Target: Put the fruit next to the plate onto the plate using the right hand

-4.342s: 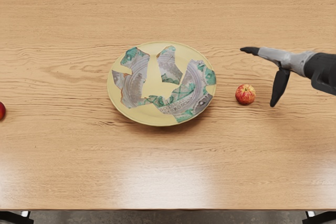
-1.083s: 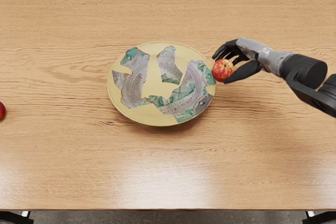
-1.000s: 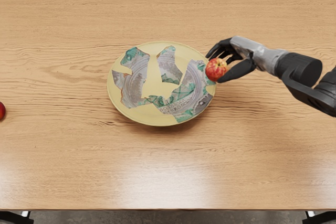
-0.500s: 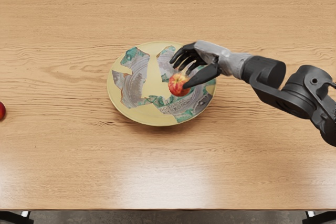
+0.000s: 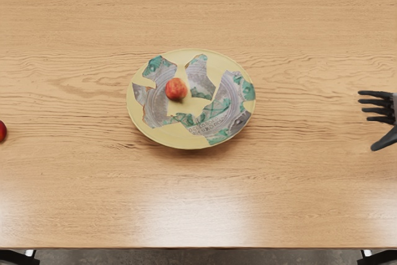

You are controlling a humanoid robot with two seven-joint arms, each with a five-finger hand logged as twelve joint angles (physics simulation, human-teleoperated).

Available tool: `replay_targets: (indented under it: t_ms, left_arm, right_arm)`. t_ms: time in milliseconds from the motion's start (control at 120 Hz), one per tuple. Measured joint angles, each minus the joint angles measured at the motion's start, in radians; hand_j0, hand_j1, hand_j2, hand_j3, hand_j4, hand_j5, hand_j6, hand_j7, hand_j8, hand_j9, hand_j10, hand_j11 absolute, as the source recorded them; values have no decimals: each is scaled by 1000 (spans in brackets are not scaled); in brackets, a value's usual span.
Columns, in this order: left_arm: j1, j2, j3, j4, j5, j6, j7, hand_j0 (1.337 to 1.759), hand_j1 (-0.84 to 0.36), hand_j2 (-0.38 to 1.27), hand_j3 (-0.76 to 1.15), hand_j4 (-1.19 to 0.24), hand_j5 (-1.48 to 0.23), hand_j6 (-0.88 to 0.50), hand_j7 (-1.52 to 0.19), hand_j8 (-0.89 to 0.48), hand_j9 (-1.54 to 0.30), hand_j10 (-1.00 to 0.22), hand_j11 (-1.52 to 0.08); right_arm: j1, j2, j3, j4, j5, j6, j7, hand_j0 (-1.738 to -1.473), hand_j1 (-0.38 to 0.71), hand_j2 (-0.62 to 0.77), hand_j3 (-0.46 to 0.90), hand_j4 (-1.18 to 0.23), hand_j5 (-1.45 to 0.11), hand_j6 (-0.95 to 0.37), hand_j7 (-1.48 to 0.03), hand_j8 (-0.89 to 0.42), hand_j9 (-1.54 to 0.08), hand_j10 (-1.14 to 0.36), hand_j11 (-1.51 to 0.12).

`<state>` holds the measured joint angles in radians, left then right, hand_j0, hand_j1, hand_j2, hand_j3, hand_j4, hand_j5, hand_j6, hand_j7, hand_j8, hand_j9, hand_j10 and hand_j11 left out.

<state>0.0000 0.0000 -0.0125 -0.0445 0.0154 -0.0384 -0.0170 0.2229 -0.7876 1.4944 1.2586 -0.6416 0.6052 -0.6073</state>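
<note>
A small red apple (image 5: 176,89) lies on the yellow plate (image 5: 149,130) with the grey-green pattern, left of the plate's middle, with nothing touching it. My right hand (image 5: 379,116) shows only at the far right edge of the table, well away from the plate. Its dark fingers (image 5: 371,102) are spread and hold nothing. The left arm is out of view.
Another red fruit (image 5: 2,131) sits half cut off at the table's left edge. The wooden table (image 5: 198,190) runs wide around the plate, with its front edge near the bottom of the view.
The right hand has let go of the apple over the plate and drawn back to the right edge. The apple now rests further left on the plate.
</note>
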Motion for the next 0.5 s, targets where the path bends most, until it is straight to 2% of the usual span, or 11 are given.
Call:
replay_targets:
  t_ms: [67,208,500]
  left_arm:
    - [-1,0,0,0,0,0,0,1658,335,3,0,-13,-16,-13,-15,-13,-15,-12,-15]
    - [-4,0,0,-3,0,-1,0,1658,335,3,0,-13,-15,-13,-15,-13,-15,-12,-15]
    - [-2,0,1,-9,0,-4,0,1658,335,3,0,-13,-16,-13,-15,-13,-15,-12,-15]
  right_arm:
    - [-18,-16,50,1,23,3,-2,-1658,-312,7,0,-34,-44,-31,-44,-29,-44,-34,-44]
    - [-10,-22,66,27,76,5,-3,-1658,-331,4,0,-17,-22,-16,-22,-14,-22,-17,-22]
    - [88,14,-6,36,105,6,-3,-1658,-345,2,0,-4,-5,-4,-5,-3,-5,-4,-5]
